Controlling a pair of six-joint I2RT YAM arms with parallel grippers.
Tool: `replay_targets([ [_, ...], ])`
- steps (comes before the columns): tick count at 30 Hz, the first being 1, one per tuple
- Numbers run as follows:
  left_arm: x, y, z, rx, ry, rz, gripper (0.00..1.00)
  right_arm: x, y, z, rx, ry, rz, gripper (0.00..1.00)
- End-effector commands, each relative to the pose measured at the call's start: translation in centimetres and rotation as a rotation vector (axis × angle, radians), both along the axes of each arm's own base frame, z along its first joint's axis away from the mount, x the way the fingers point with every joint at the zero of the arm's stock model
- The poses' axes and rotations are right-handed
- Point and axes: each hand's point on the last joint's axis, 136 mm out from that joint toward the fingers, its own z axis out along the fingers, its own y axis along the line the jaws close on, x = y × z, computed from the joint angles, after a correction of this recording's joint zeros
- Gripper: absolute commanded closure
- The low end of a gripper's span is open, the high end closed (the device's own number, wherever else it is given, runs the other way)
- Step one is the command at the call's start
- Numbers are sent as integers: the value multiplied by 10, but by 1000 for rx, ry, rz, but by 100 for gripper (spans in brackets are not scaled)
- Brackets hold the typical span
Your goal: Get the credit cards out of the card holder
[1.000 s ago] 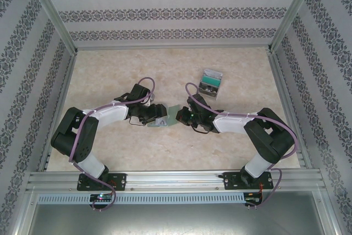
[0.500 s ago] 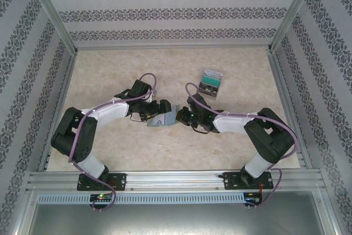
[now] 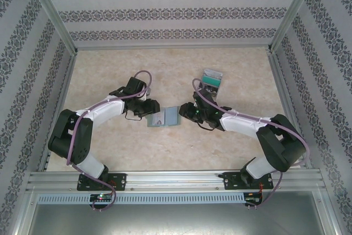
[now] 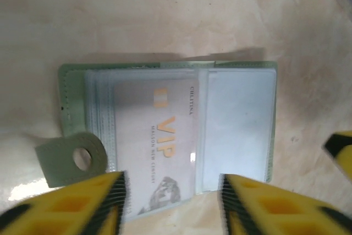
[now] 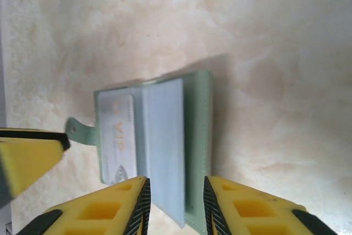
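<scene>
change -- holder (image 3: 165, 117) held 1 s ago, now lying open on tabletop (image 3: 110, 147) | left pincer (image 4: 171, 191), right pincer (image 5: 175, 188) both parted, empty | VIP card (image 4: 157, 141) in its sleeve -- needs pulling | card between the two pincers

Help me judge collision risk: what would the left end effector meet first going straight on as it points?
Probably the VIP card in the open card holder, straight ahead of the left end effector; the gap to it is unclear.
</scene>
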Motion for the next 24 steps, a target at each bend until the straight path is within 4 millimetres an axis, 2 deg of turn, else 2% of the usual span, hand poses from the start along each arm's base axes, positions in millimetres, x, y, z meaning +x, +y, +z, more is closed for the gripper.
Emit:
replay_targets([
  [1, -2, 10, -12, 40, 28, 4, 65, 9, 6, 26, -23, -92, 50, 71],
  [3, -1, 13, -17, 43, 37, 8, 71, 11, 20, 31, 0, -88, 106, 74],
  [7, -1, 14, -25, 44, 54, 12, 74, 9, 52, 31, 52, -47, 201, 80],
  [12, -4, 15, -36, 46, 84, 16, 76, 7, 81, 15, 87, 17, 252, 82],
  [17, -8, 14, -43, 39, 105, 20, 77, 3, 88, -8, 85, 81, 258, 84],
  [24, -12, 20, -51, 69, 129, 31, 80, 0, 88, -31, 75, 138, 252, 84],
])
